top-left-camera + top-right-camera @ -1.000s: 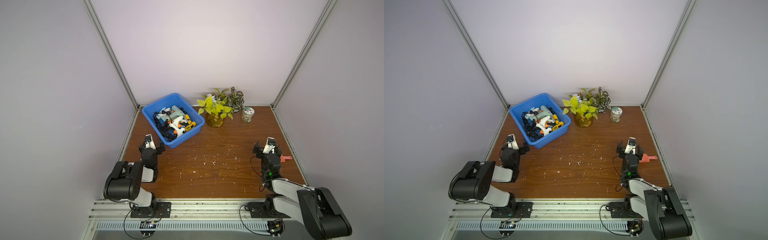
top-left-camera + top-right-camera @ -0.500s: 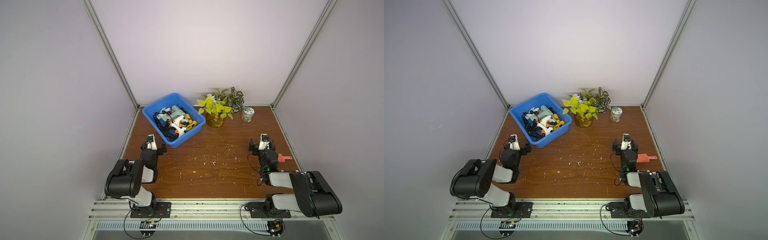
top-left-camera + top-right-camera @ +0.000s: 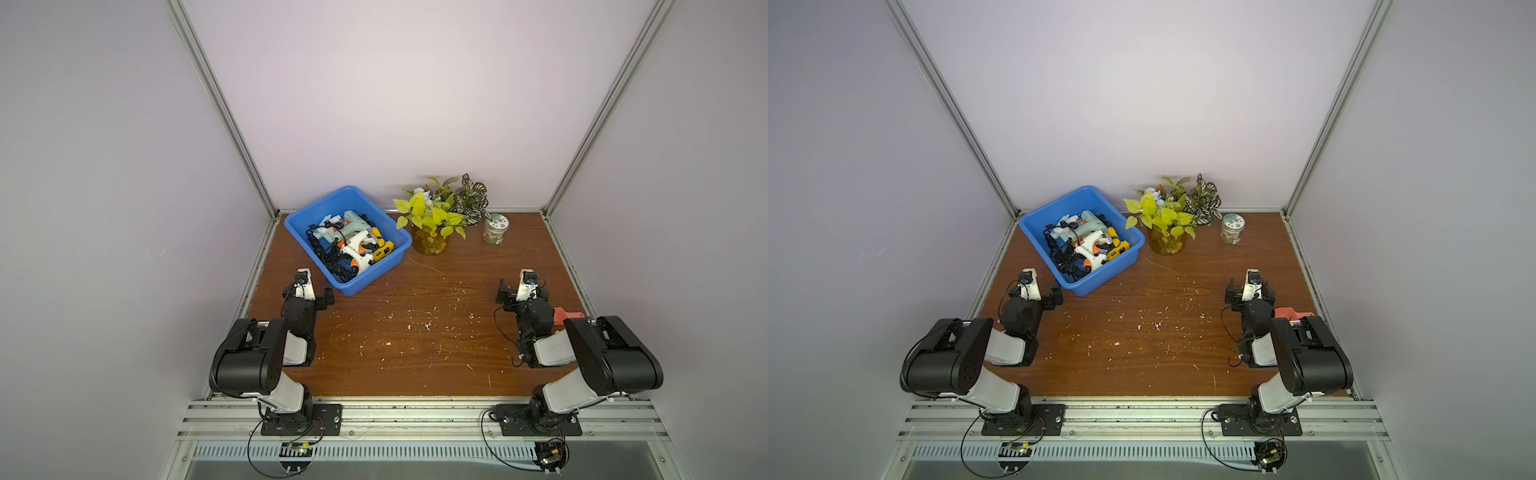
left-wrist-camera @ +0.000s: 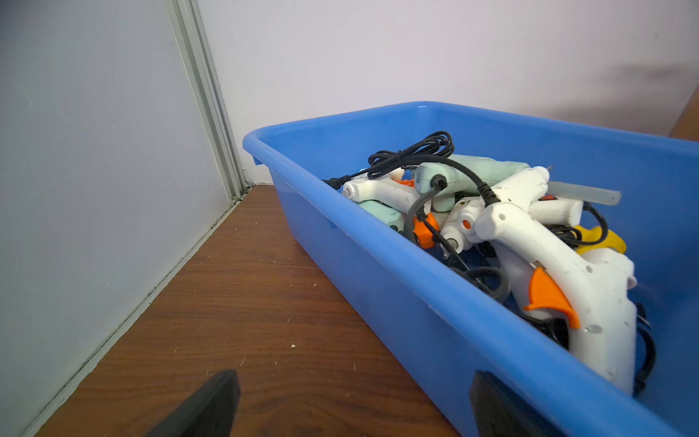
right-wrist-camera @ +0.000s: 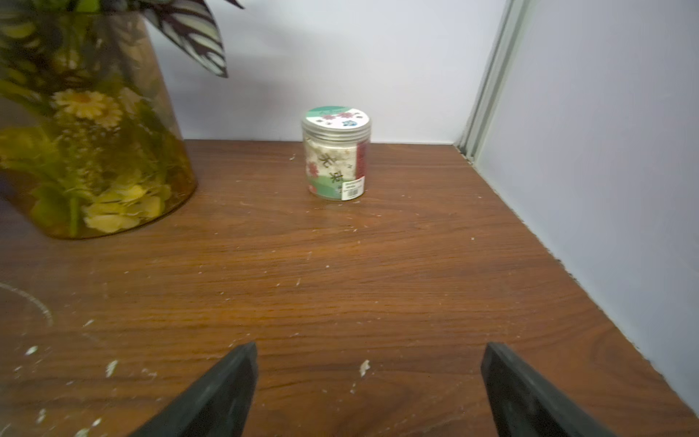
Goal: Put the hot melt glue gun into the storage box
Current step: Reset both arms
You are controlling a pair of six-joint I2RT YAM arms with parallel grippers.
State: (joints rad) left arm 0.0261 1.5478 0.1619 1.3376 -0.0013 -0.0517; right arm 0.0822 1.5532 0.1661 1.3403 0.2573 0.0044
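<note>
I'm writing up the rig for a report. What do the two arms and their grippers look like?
The left arm and right arm have bulky black joint housings joined by white links, on black base plates. Thin black cables loop beside them. The left gripper and right gripper each carry a white camera mount and two black wedge-shaped fingers.

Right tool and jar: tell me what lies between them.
Only bare table, dotted with small white flecks, lies between the right tool and the jar; the right wrist view shows it.

Pale lilac walls [image 3: 395,104], scratched wooden tabletop [image 3: 415,353]
</note>
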